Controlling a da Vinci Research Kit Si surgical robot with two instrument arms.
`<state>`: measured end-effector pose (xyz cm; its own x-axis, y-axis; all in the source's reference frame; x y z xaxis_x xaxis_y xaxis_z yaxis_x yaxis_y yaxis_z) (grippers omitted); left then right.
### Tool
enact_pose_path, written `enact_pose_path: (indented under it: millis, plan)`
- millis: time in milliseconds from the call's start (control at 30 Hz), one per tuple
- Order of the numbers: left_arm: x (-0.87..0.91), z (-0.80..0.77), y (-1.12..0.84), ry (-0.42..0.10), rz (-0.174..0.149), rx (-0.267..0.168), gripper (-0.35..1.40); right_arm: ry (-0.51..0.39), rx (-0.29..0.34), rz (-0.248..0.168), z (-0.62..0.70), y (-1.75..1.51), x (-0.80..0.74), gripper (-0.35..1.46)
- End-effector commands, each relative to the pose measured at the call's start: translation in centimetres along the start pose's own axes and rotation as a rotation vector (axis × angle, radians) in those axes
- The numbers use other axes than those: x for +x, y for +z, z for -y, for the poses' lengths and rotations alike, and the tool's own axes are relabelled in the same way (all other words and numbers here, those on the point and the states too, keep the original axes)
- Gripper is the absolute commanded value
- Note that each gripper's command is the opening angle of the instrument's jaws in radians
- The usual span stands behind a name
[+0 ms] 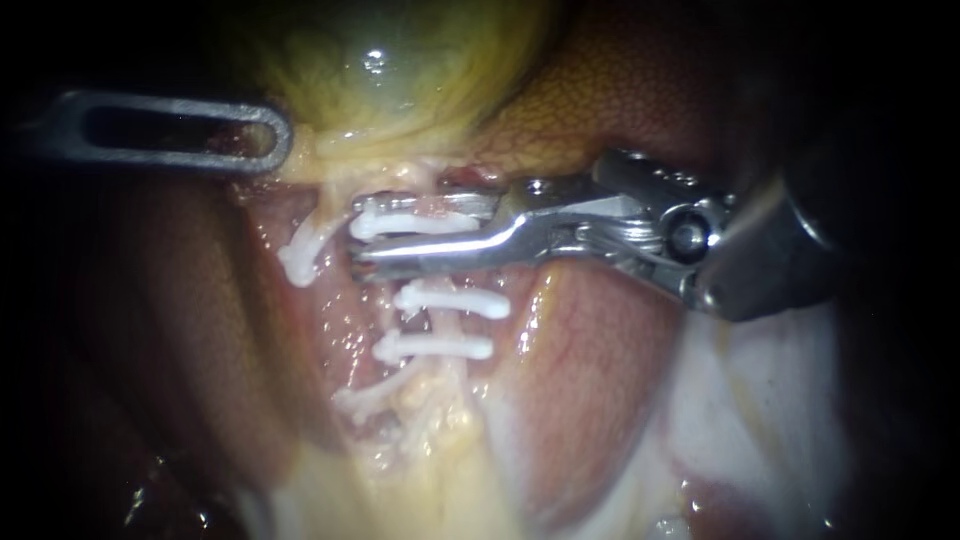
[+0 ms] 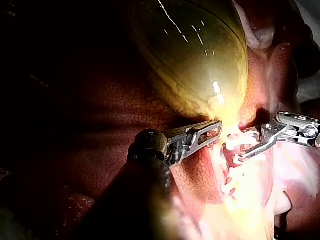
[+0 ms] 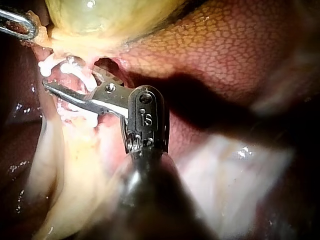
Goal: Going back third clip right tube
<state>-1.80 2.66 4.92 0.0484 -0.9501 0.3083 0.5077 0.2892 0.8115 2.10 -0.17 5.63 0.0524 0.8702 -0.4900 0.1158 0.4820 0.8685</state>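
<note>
**Right instrument** (image 1: 358,232): slender steel shaft from the right, ending in two narrow curved jaws. Jaws parted with a plain gap, one on each side of the uppermost clip. No grip evident; contact with either jaw not discernible.

**Uppermost clip** (image 1: 415,222): white plastic bar lying crosswise on the right tube, just under the gallbladder's neck.

**Right tube** (image 1: 414,322): thin pale strand running down between pink folds. Also bears a middle white clip (image 1: 452,300) and a lower white clip (image 1: 435,347), both crosswise.

**Further white clips**: one slanted (image 1: 300,255) and one lower (image 1: 368,398), beside the right tube on the left instrument's side.

**Left instrument** (image 1: 275,135): grey shaft from the left with long slotted jaws, closed on a fold of yellowish tissue at the gallbladder's neck.

**Gallbladder** (image 1: 400,60): glossy yellow-green sac.

**Liver** (image 1: 640,100): mottled orange-brown surface behind it.

**Step, as judged**: withdrawal of the right instrument from the seated third clip.

**Hazards, as judged**:
- Snagging of a curved jaw tip on the uppermost clip during pull-back, dragging or loosening it.
- Tearing of the thin right tube from a sideways or downward drift into the middle white clip.
- Premature closing of the jaws, pinching clip or tube.
- Strain at the clipped site from extra pull by the left instrument.
</note>
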Motion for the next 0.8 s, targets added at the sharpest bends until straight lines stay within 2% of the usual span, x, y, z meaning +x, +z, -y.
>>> enact_pose_path:
  millis: [33,167,233,300,433,700,800]
  plan:
    - [0.00,0.00,0.00,-0.001,0.000,0.001,-0.35,-0.021,-0.006,-0.001,-0.02,-0.01,-0.02,0.44]
    - [0.01,0.00,-0.01,-0.007,0.000,0.001,-0.35,-0.109,-0.064,-0.001,-0.05,-0.02,-0.08,0.45]
    - [0.01,0.00,-0.02,-0.007,0.000,0.002,-0.35,-0.157,-0.106,0.044,-0.05,-0.05,-0.08,0.45]
    - [0.01,0.00,-0.02,-0.006,-0.001,0.002,-0.35,-0.216,-0.150,0.115,-0.05,-0.10,-0.09,0.46]
    - [0.02,0.01,-0.03,-0.006,0.000,0.002,-0.35,-0.296,-0.199,0.209,-0.02,-0.21,-0.10,0.46]
    - [0.02,0.01,-0.03,-0.006,0.000,0.002,-0.35,-0.390,-0.217,0.223,0.02,-0.39,-0.12,0.47]
    - [0.02,0.01,-0.03,-0.006,0.000,0.002,-0.35,-0.456,-0.213,0.233,0.06,-0.45,-0.13,0.48]
